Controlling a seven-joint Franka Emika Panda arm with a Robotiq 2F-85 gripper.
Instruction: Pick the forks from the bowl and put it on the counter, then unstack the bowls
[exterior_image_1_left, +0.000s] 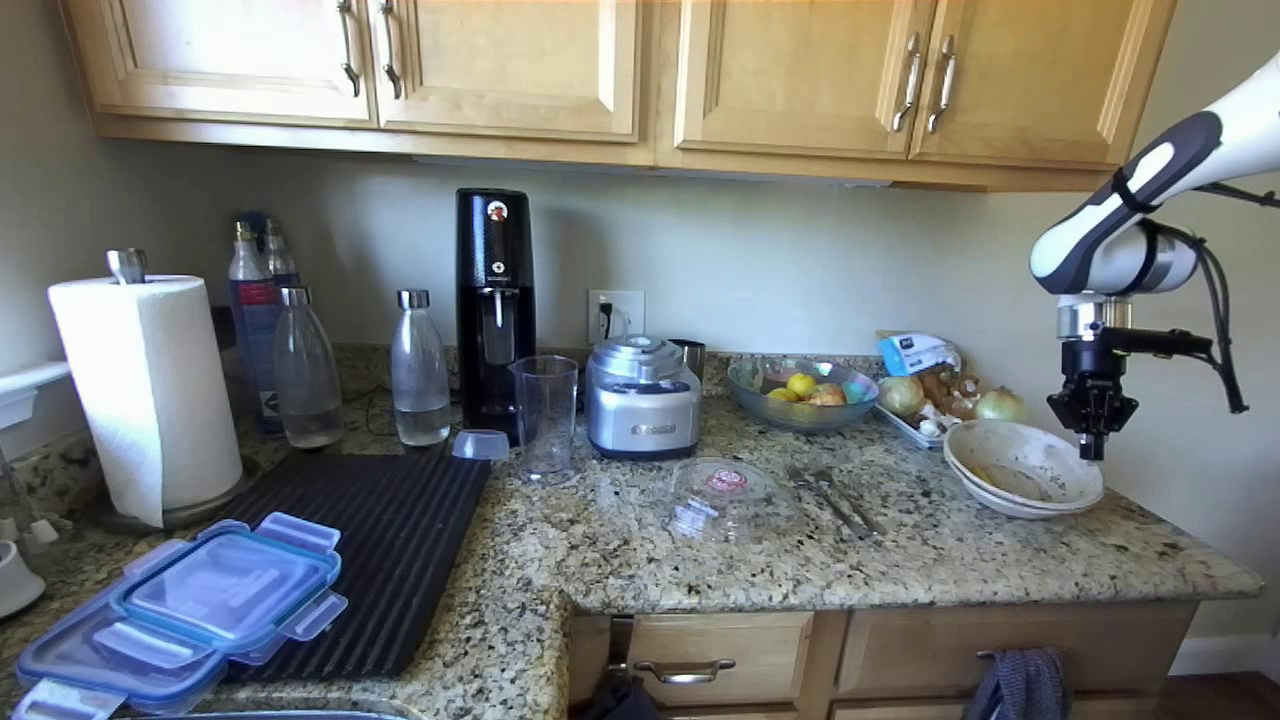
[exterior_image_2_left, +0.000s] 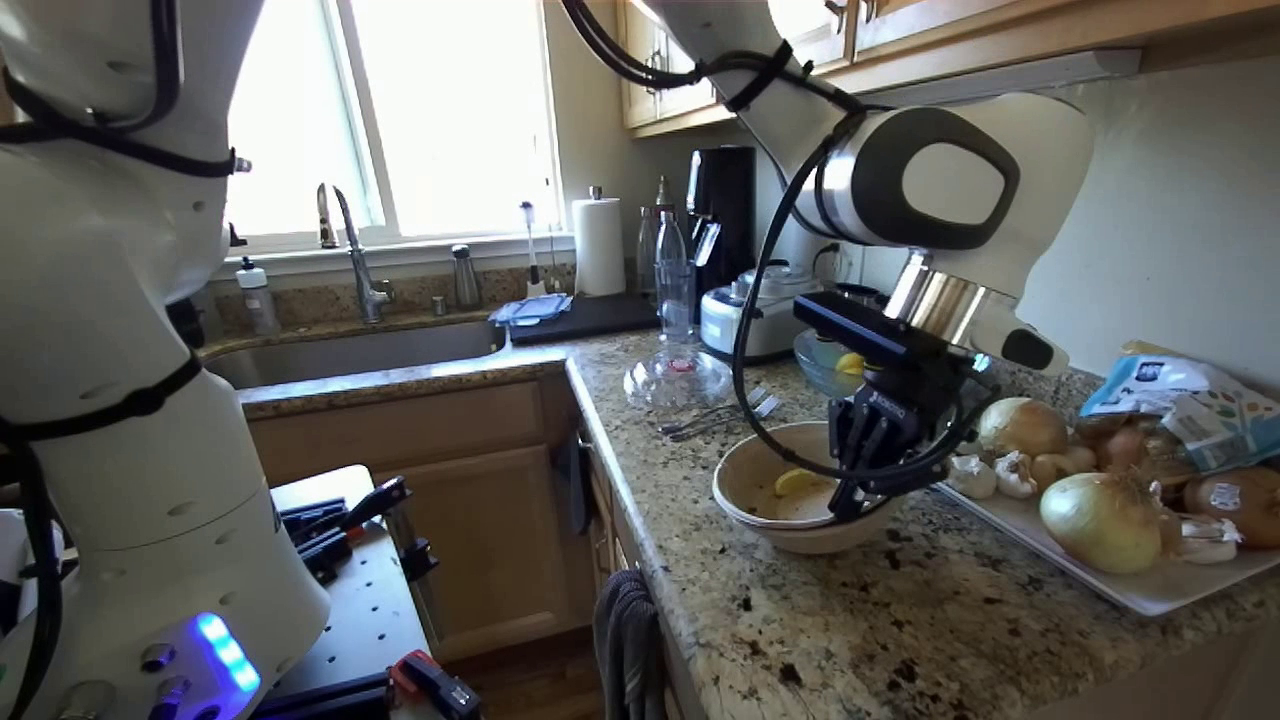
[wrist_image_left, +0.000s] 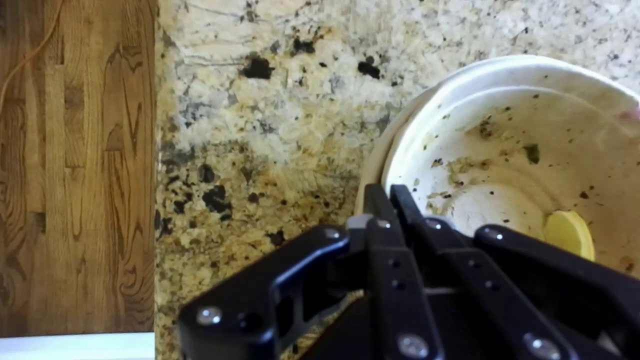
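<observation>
The gripper (wrist_image_left: 389, 193) is closed and empty above the right side of the upper bowl (wrist_image_left: 525, 75). The upper bowl is nested in the lower bowl (wrist_image_left: 377, 162) toward the right end of the granite countertop (exterior_image_1_left: 620, 560) and contains a lemon wedge (wrist_image_left: 569, 232). The forks (exterior_image_2_left: 765, 407) lie on the countertop, left of the bowls and right of a clear plastic container (exterior_image_1_left: 765, 500). On the far side of the bowls, a white tray (exterior_image_2_left: 1190, 588) holds onions (exterior_image_2_left: 1100, 522) and garlic (exterior_image_2_left: 1016, 475).
</observation>
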